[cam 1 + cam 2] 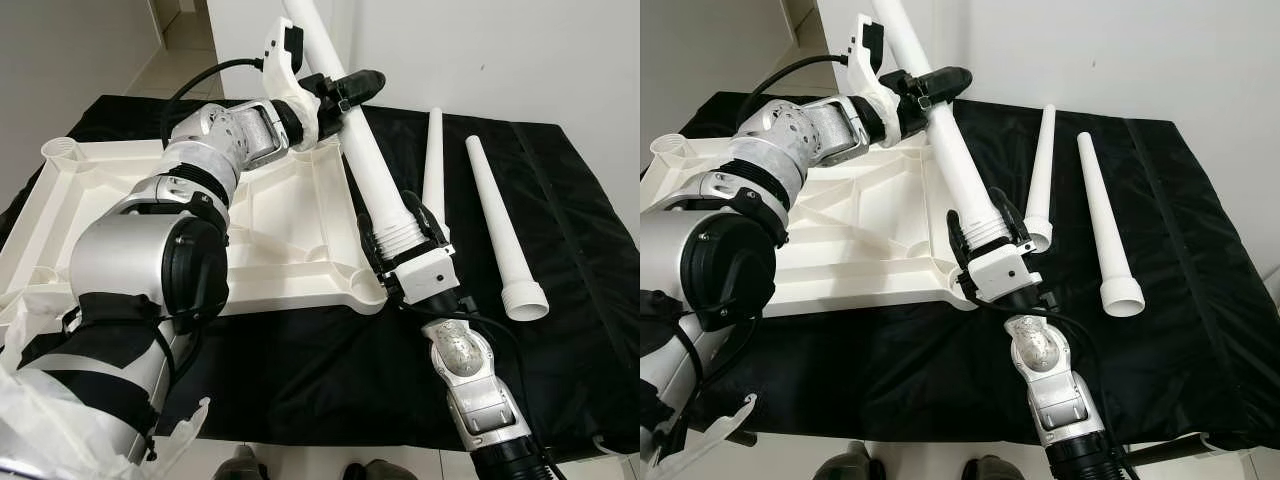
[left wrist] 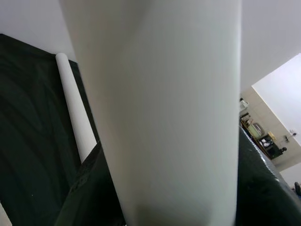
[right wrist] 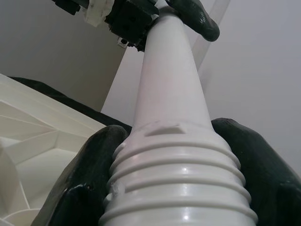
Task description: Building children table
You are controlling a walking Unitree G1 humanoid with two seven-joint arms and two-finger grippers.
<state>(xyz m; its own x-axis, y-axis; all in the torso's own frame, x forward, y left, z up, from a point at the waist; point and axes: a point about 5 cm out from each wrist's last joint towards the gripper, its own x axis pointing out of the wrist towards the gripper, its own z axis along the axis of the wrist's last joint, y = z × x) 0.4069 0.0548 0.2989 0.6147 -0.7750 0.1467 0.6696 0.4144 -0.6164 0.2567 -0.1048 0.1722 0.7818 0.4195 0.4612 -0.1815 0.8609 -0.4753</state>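
A white tapered table leg [image 1: 362, 150] is held tilted above the black-covered table, its threaded end low near the front right corner of the upturned white tabletop [image 1: 270, 230]. My right gripper [image 1: 408, 238] is shut on the threaded end [image 3: 181, 169]. My left gripper [image 1: 345, 92] is shut on the leg's upper shaft [image 2: 164, 117]. Two more white legs [image 1: 433, 165] [image 1: 500, 235] lie on the black cloth to the right.
The tabletop has round corner sockets [image 1: 62, 150] and ribs on its underside. The black cloth [image 1: 580, 250] covers the table to its right and front edges. White walls stand behind. Feet show at the bottom edge [image 1: 240, 465].
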